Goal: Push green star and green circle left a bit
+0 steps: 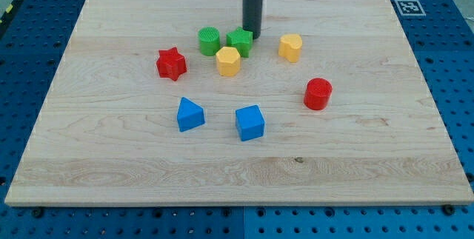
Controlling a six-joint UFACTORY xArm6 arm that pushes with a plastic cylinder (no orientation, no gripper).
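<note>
Green star (239, 41) lay far on the wooden board (111, 172), with my tip (252, 33) touching its right edge, a bare rod holding nothing. Green circle (209, 41) sat just left of the star. A yellow hexagon block (228, 61) stood just near of them, and another yellow block (290, 47) lay to the right.

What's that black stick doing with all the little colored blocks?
That dark rod is a robot arm's pusher. My tip sits at the right edge of the green star block, which is next to the green round block on its left. A yellow hexagon block lies just below the pair on the wooden board. The job is to nudge both green blocks a little toward the view's left.
</note>
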